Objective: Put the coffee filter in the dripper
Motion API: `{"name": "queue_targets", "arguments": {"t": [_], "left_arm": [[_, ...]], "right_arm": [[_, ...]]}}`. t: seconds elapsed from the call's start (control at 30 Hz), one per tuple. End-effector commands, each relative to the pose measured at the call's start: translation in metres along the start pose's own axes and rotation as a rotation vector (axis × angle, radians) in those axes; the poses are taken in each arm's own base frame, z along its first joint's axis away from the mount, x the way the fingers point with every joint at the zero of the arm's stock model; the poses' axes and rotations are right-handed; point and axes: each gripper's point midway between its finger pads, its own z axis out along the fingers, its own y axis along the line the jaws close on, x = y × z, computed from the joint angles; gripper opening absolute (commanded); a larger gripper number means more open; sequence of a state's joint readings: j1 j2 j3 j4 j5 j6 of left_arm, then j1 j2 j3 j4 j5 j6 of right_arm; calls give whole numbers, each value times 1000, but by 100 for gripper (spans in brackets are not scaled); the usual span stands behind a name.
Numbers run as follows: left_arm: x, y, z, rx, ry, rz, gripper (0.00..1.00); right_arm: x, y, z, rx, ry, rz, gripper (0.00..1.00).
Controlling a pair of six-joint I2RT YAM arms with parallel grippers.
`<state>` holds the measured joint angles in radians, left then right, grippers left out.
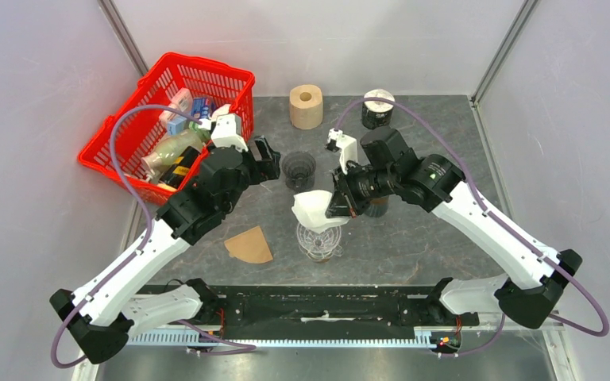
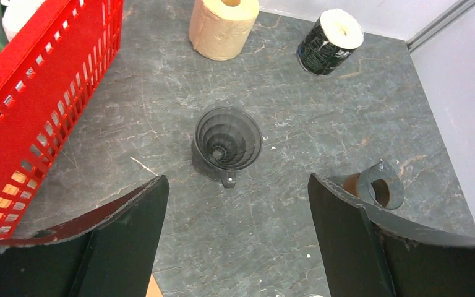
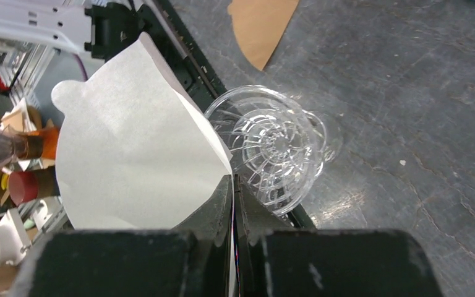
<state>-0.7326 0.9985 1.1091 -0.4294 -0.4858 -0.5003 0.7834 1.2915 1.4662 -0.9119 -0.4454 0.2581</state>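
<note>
My right gripper is shut on a white paper coffee filter, pinching its edge. In the top view the filter hangs just above the clear glass dripper near the table's front middle. The right wrist view shows the clear dripper right beside the filter's tip. My left gripper is open and empty, held above the table just short of a dark smoked dripper; in the top view it is left of that dark dripper.
A brown paper filter lies flat left of the clear dripper. A red basket of items stands back left. A tan paper roll and a black can stand at the back. A dark cup stands upright.
</note>
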Motion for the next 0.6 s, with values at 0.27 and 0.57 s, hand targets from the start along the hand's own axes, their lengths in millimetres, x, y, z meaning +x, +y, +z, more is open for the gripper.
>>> {"name": "queue_targets", "arguments": {"t": [0.27,0.57], "left_arm": [[-7,5,-2,-12,-36,0,91],[-2,3,-1,-1,-19,9,91]], "right_arm": [[23,-4,25,23,72,-141,11],[33,-24,41,102,102,-174,16]]}}
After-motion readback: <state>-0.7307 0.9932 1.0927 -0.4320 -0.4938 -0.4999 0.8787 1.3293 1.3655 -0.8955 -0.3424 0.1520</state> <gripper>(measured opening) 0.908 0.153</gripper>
